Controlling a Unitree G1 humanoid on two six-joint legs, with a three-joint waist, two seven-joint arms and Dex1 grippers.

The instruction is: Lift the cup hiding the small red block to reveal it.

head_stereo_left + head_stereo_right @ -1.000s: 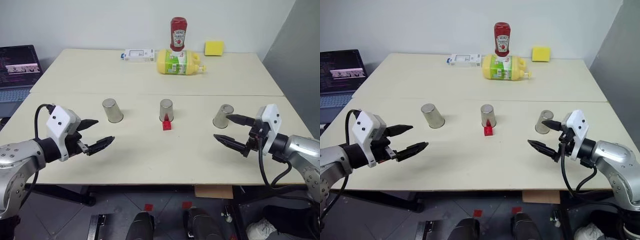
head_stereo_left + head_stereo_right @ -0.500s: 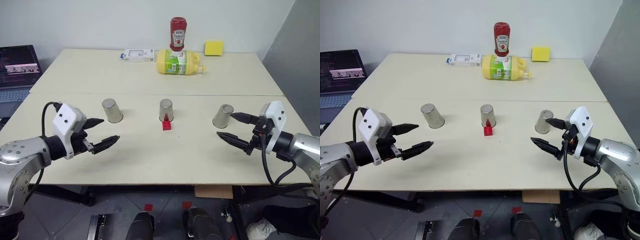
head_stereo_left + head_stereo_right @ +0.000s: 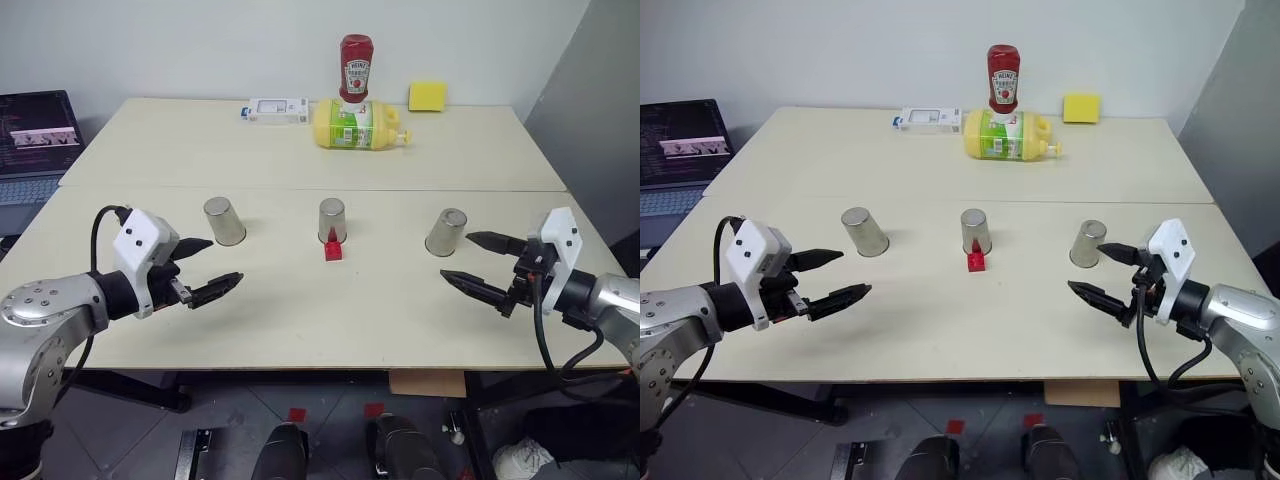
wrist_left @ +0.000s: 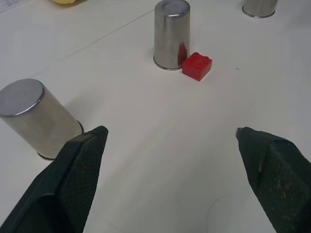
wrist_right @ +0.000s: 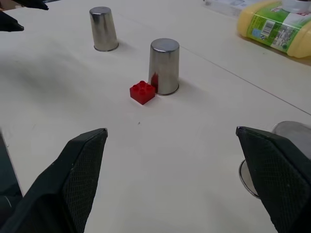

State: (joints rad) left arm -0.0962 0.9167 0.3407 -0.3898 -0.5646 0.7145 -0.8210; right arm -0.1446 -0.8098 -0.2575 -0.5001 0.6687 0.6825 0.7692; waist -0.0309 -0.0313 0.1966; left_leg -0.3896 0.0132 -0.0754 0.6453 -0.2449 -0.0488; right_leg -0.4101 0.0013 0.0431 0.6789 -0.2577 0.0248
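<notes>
Plainly, small red block point(image 3: 332, 250) touches middle cup point(image 3: 332, 220).

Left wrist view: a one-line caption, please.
Open left gripper faces three upturned metal cups, a small red block exposed beside the middle one.

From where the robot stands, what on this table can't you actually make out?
- What lies under the three upturned metal cups, left, middle and right: their walls hide it. A small red block sits in the open beside the middle cup.
- The print on the white box at the back: too small.
- The laptop: cut off by the picture's edge.
- The right cup in the right wrist view: partly behind a finger.
</notes>
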